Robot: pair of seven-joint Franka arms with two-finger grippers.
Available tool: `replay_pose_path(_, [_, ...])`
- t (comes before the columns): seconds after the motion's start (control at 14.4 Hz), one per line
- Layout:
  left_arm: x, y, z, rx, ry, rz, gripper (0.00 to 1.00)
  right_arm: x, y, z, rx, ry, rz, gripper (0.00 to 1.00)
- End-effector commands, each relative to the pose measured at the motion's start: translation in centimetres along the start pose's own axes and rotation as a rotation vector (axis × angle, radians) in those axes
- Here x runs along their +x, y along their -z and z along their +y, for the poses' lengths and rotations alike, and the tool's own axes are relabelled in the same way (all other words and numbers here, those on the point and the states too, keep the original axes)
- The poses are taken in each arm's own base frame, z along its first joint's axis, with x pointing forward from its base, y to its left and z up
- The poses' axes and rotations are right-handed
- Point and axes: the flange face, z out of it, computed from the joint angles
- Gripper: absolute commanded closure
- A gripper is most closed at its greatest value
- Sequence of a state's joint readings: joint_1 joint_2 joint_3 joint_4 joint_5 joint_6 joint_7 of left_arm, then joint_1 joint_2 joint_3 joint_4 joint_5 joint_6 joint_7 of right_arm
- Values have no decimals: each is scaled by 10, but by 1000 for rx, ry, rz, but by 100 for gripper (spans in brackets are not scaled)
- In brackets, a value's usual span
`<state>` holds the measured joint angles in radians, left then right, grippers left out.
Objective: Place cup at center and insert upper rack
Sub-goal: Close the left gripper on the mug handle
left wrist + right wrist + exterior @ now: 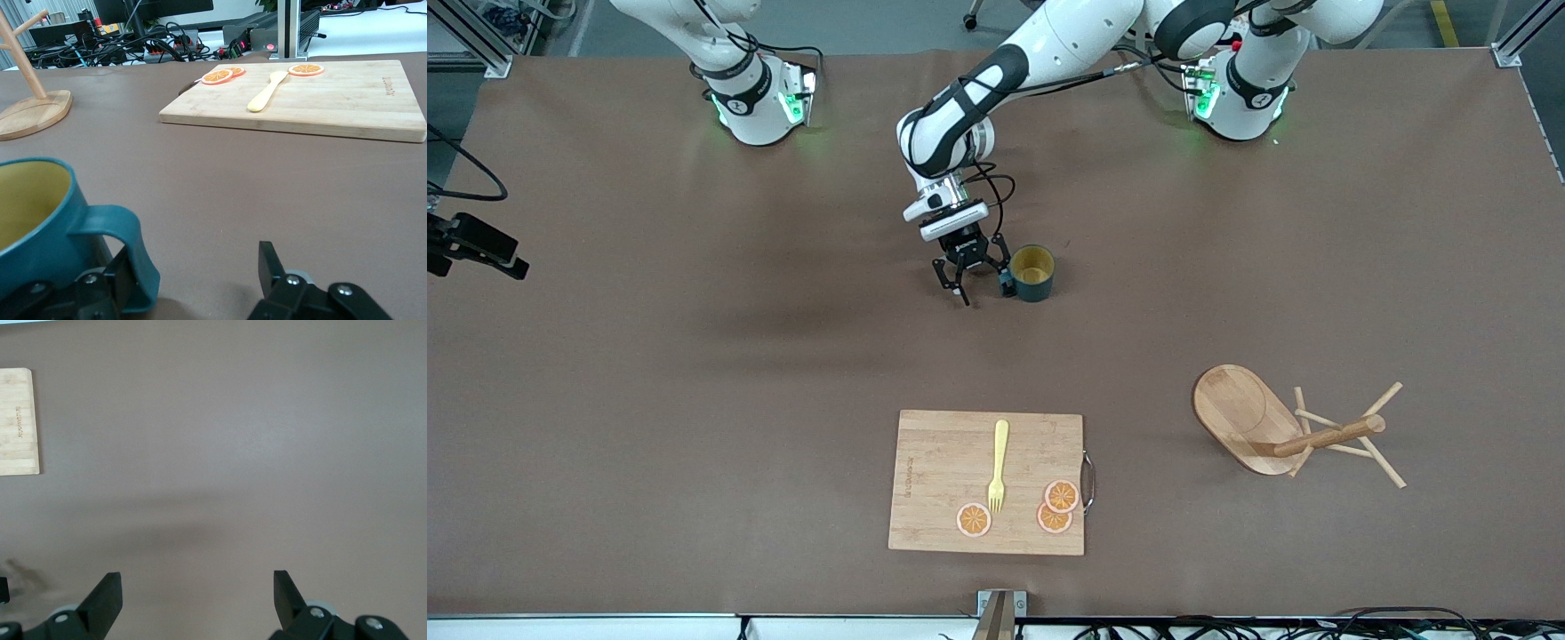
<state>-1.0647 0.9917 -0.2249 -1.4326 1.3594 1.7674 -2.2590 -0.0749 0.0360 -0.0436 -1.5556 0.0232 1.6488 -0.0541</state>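
We see the left pincer [971, 277] spread open around the handle of the cup [1033, 272] standing mid-worktop [694, 356], the rack [1280, 427] upright, the right pincer [197, 600] waiting open.

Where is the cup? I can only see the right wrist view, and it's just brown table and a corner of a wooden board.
Observer: The small dark teal mug stands upright near the table's middle, farther from the front camera than the rectangular wooden cutting board.
Operator: My right gripper hangs open over bare table. Is anyone holding the mug?
Observer: No. The left gripper is down beside the mug's handle, open, not clamped on it.
Operator: And the wooden tree thing?
Observer: The light wooden mug tree stands on its oval base toward the left arm's end of the table, nearer the front camera than the mug.
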Motion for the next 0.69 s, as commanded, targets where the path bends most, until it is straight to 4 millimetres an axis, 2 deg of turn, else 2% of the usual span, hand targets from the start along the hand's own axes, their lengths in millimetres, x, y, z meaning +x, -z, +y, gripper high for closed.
replay_pose_path(0.0, [-3, -7, 8, -3, -15, -5, 26, -5, 4, 1, -14, 12, 8, 0])
replay_pose_path(0.28, [0, -14, 7, -3, -9, -6, 39, -6, 5, 1, -14, 12, 9, 0])
replay_pose_path(0.42, [0, -14, 7, 0, -2, -7, 53, -5, 4, 1, -14, 12, 8, 0])
replay_pose_path(0.62, [3, -14, 5, 6, 6, -10, 79, -5, 4, 1, -14, 12, 9, 0])
